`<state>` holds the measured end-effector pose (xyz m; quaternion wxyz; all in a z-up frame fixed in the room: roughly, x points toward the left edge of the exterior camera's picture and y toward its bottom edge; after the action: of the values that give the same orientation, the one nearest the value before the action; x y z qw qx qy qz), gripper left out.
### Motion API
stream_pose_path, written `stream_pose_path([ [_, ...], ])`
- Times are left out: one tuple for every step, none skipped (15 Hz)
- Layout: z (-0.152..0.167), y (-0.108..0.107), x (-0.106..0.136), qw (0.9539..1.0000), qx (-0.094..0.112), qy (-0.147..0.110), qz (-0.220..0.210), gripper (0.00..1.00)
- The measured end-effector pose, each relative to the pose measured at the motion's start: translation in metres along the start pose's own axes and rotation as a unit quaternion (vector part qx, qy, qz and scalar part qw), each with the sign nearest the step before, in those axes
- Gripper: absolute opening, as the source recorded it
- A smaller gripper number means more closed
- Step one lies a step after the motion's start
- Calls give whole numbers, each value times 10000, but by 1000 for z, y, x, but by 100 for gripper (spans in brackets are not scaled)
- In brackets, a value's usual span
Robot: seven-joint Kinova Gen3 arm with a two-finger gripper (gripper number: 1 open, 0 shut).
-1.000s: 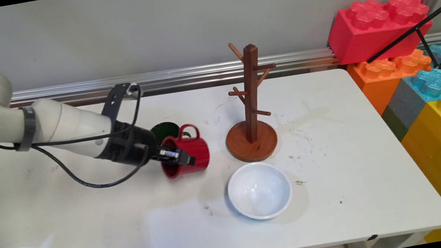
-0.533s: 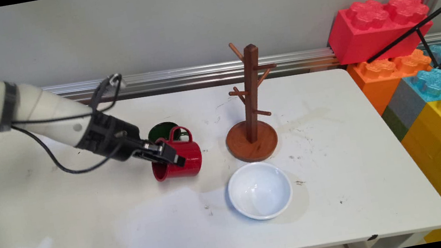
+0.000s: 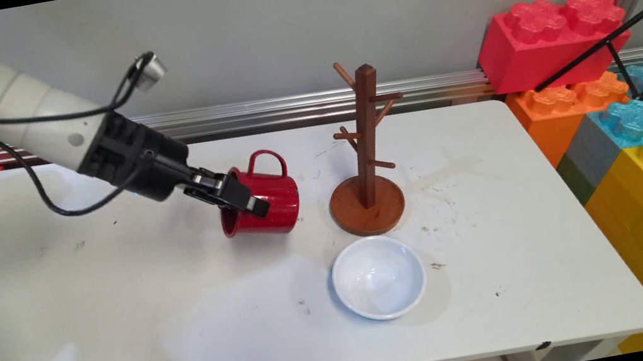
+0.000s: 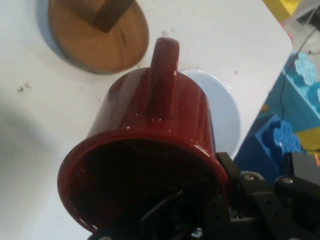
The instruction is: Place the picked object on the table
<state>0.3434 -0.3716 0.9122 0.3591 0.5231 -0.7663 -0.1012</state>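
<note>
A white table carried the things, its top scuffed with small dark marks. A brown wooden mug tree stood upright on its round base toward the far middle of the table. Just in front of it, a little nearer the camera, an empty white bowl sat on the surface, close to the base but apart from it. Short black tabs lined the table's near edge.
</note>
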Motion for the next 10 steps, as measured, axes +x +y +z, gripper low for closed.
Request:
stream_pose_path([
  [-4,3,3,10000,15,-29,73,0],
  [-9,6,5,9999,39,-70,150,0],
  [-12,7,7,9997,64,-104,196,0],
  [-16,9,9,9995,106,-155,260,0],
  [-21,10,11,9991,164,-223,327,0],
  [-25,11,13,9985,237,-301,390,0],
  [-29,12,14,9979,311,-369,435,0],
  [-31,12,15,9973,370,-419,465,0],
  [-34,11,15,9965,459,-494,502,0],
  [-35,12,16,9957,523,-546,527,0],
])
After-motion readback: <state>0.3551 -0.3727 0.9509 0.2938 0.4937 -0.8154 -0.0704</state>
